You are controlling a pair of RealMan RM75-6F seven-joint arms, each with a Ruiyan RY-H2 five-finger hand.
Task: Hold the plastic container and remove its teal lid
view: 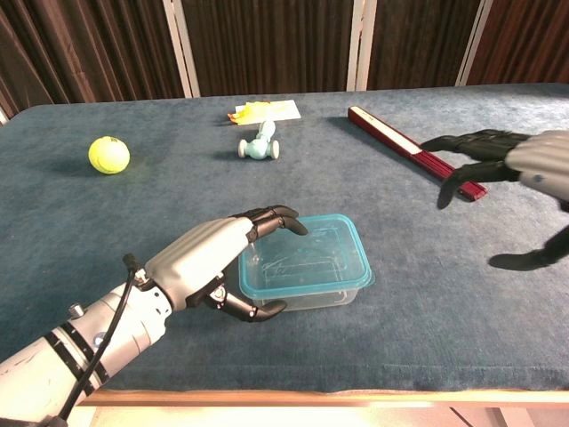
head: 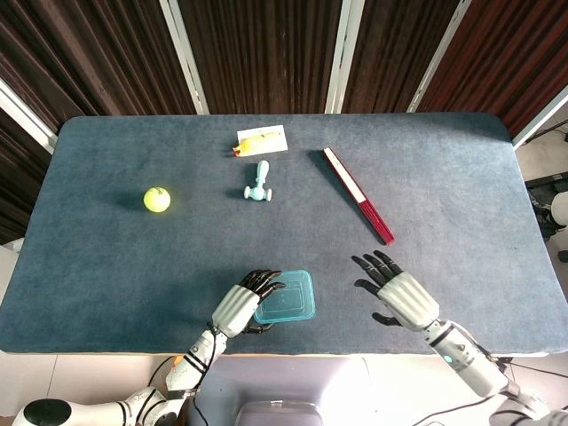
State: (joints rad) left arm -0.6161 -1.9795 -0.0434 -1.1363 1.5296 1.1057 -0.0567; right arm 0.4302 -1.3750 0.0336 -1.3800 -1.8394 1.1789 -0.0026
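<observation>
Teal-lidded clear plastic container (head: 285, 297), gripped by left hand (head: 238, 305), lies at nine o'clock from spread, empty right hand (head: 398, 291).

We see a dark blue-grey felt-like table (head: 106, 266) top, plain, no pattern. The teal lid (view: 307, 256) is translucent turquoise; the plastic container (view: 311, 294) under it is clear. Both hands are the same scheme: left hand (view: 218, 262) and right hand (head: 397, 291) have silver-grey backs and black fingers (view: 276, 216). The left forearm is white with black bands and a black cable. The ball (head: 157, 199) is yellow-green. The small toy (head: 258, 182) is pale teal with lighter wheels. The card (head: 262, 140) is white with a yellow-orange item on it. The folded fan (head: 358, 194) is dark red with a cream strip along one edge. The curtains (head: 257, 53) are dark brown, with white vertical posts between them.
</observation>
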